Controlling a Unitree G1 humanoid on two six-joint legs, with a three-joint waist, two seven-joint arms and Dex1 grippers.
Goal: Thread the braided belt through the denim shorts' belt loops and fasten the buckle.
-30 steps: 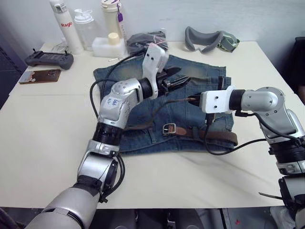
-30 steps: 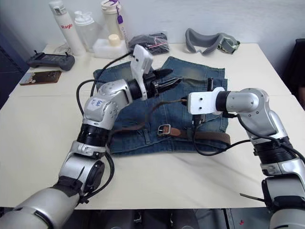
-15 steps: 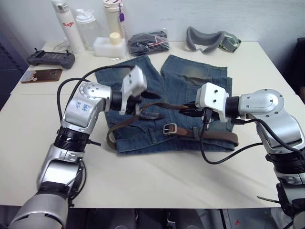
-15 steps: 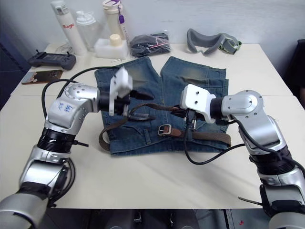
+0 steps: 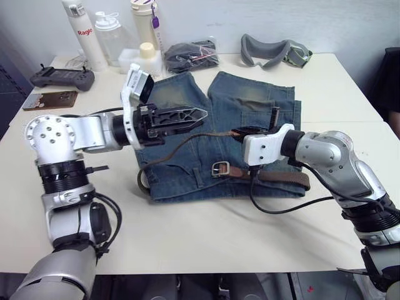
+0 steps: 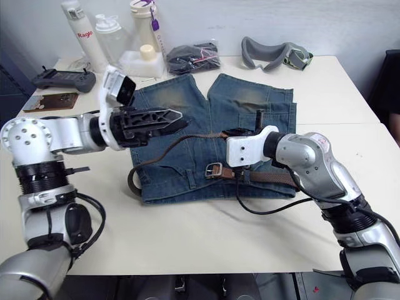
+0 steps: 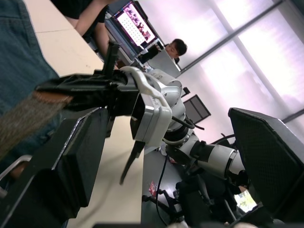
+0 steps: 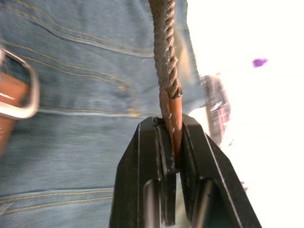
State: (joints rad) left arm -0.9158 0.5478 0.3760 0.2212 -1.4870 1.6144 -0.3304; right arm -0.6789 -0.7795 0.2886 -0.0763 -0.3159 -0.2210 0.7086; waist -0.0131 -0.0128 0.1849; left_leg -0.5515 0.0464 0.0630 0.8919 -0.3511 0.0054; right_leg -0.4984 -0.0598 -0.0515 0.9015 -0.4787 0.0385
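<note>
The left claw (image 5: 199,115) is above the shorts (image 5: 250,100), open and empty. The right claw (image 8: 172,142) pinches the belt (image 5: 187,139) tip (thin grip); a tug could slip it.

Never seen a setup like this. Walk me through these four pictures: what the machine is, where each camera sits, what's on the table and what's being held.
This is a two-armed humanoid robot; each arm ends in a two-fingered black tool. Two pictures come from cameras in its head, looking down over the table. The other two come from cameras on each wrist, looking along the fingers.

On the table lie denim shorts with a braided belt across them, its buckle resting near the waistband. Behind are bottles, a black bundle, a grey goggle strap and a controller.

The right tool is shut on the belt's tip. The left tool is open above the shorts, holding nothing.
</note>
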